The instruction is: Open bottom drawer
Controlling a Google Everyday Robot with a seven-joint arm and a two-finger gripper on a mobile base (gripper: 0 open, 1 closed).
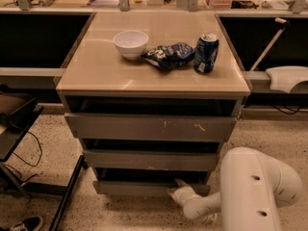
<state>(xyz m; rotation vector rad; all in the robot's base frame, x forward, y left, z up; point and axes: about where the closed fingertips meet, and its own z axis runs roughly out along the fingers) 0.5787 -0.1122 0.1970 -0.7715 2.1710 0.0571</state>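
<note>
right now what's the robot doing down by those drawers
The robot's gripper is down near the floor, at the upper edge of the bottom drawer, right of its middle. A dark gap shows above that drawer's front. A white bowl, a chip bag and a blue can sit on the cabinet top.

gripper (177, 186) at bottom drawer (137, 188) front | bare floor (130, 211) leftward | black stand leg (67, 192) beyond

Cabinet top (96, 71): smooth, glossy beige laminate.
Bottom drawer (130, 188): matt grey front.
Bowl (131, 43): glossy white.
Can (206, 53): shiny metal.
Bag (168, 56): crinkled glossy foil.
Gripper (178, 190), lower centre of the frame: smooth white plastic.
Floor (120, 215): speckled stone.
</note>
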